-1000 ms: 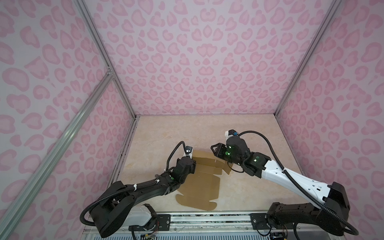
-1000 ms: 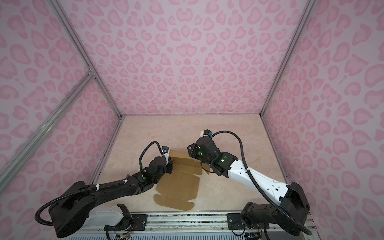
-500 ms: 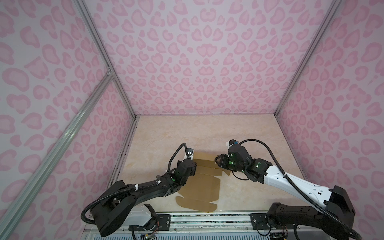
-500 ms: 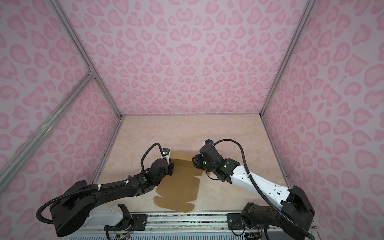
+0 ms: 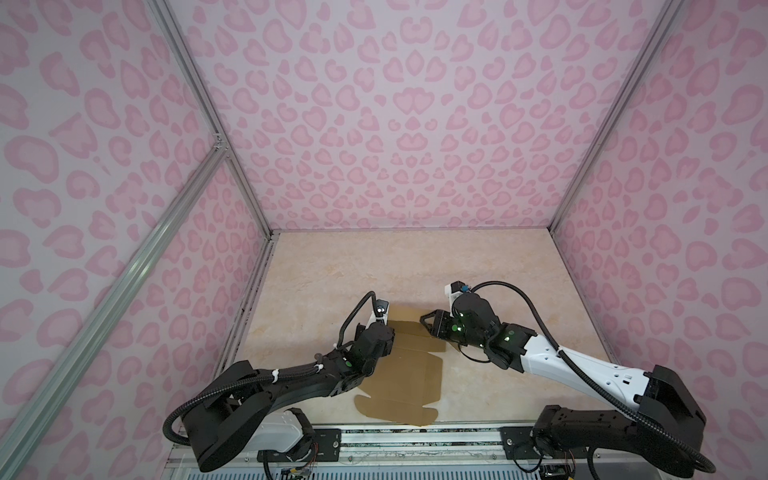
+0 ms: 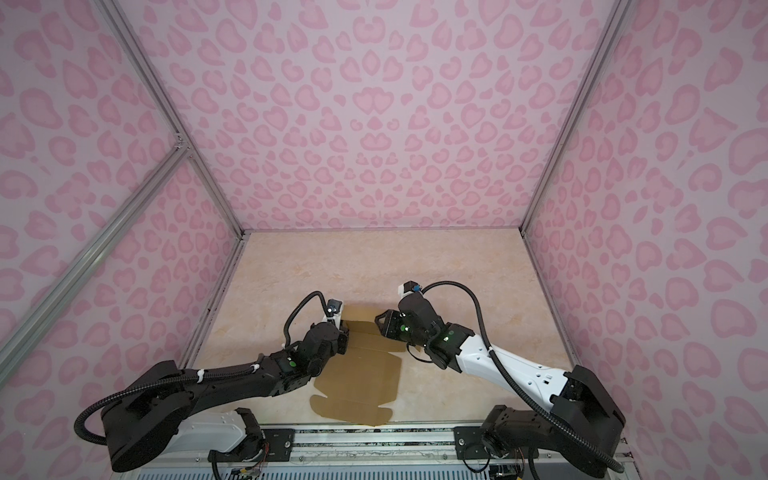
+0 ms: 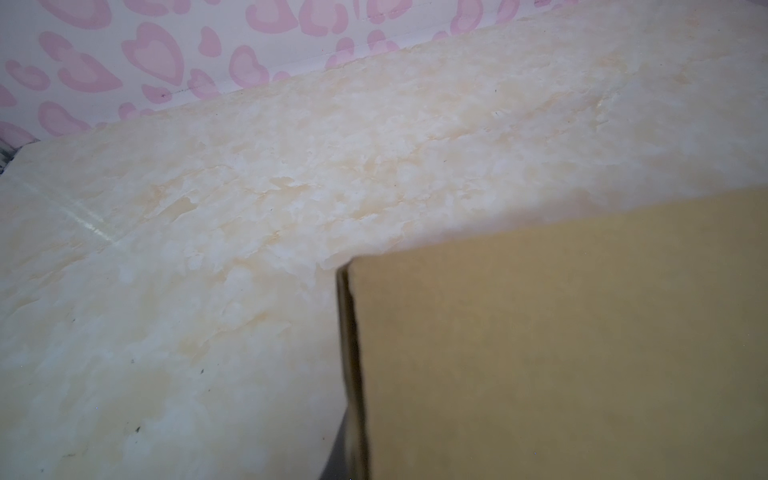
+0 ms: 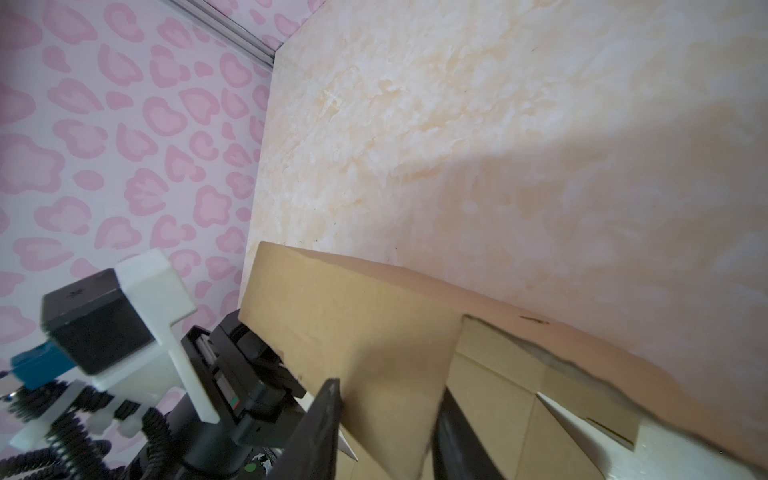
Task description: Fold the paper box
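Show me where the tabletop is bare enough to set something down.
Bare: the whole far half of the table, between the back wall and the raised flap of the paper box, far corners included. Crowded: the near middle, where the left tool and right tool meet at that flap, and the front edge under the left arm and right arm.

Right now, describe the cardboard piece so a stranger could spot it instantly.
Inside the pink-patterned walls, find the marbled beige table and its front edge. There, between the left arm and right arm, lies the paper box: a mostly flat brown cardboard sheet with flaps, the only brown thing.
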### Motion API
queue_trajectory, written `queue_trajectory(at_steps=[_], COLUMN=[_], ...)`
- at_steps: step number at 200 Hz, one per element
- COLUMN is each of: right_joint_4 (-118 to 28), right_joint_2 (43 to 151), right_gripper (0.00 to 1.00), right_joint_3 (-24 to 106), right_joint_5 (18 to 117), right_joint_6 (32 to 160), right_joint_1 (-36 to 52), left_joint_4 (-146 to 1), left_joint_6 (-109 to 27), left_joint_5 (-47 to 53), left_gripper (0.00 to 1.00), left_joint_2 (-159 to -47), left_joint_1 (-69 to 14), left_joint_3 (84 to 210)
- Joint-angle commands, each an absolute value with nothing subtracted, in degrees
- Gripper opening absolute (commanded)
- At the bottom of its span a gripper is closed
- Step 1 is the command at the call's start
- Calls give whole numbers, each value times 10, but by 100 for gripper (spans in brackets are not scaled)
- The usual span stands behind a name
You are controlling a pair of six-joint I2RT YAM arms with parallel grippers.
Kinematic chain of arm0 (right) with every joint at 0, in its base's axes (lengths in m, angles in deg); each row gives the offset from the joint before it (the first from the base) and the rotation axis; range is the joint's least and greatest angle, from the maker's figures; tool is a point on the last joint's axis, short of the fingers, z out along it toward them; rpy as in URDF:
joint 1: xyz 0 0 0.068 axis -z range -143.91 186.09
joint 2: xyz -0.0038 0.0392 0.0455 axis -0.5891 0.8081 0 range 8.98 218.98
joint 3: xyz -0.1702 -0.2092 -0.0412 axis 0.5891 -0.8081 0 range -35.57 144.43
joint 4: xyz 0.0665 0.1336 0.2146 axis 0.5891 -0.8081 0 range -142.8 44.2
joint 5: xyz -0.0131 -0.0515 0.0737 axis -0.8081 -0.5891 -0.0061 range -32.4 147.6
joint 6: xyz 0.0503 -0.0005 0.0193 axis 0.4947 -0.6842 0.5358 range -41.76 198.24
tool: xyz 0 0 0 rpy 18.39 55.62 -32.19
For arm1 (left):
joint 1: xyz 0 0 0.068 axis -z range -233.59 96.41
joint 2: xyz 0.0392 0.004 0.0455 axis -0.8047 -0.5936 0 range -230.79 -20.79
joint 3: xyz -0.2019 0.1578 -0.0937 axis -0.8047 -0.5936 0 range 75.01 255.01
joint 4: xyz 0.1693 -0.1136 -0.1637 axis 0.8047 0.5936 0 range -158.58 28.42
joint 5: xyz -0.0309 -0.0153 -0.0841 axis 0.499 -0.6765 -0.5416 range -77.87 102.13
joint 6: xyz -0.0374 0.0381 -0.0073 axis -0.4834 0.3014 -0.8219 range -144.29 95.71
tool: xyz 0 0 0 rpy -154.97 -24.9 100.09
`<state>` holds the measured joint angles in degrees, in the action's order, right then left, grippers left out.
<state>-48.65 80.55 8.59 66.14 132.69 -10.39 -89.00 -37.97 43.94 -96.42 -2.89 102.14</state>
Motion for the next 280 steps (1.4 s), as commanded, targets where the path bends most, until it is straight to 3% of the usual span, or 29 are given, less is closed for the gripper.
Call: queue_trajectory(at_steps=[1, 105, 120, 156, 195, 228, 280], right_joint_4=[-483, -429, -428, -498, -603, -596, -708], right_joint_2=[801, 795, 784, 719, 626, 570, 470], right_gripper=[37, 19, 21, 36, 36, 35, 36], right_joint_3=[91, 45, 37, 32, 0, -79, -49], right_joint_5=[639, 648, 645, 622, 604, 622, 498], right_joint_6=[1314, 1342, 1344, 1316, 1299, 1324, 1265], right_joint_1=[-106, -100, -100, -89, -85, -86, -75], left_joint_4=[-899, -894, -888, -881, -884, -891, -860], left_joint_6=[-373, -388, -398, -412, -413, -418, -431], left_joint_5=[433, 455, 459, 462, 466, 467, 466], left_gripper=[4, 4, 4, 4, 4, 4, 4], left_joint_2=[-959, -948, -942, -933, -921, -914, -886], left_joint_1=[-26, -24, -24, -24, -24, -24, -24], left_joint_3=[1019, 1013, 1014, 1013, 1005, 995, 1007])
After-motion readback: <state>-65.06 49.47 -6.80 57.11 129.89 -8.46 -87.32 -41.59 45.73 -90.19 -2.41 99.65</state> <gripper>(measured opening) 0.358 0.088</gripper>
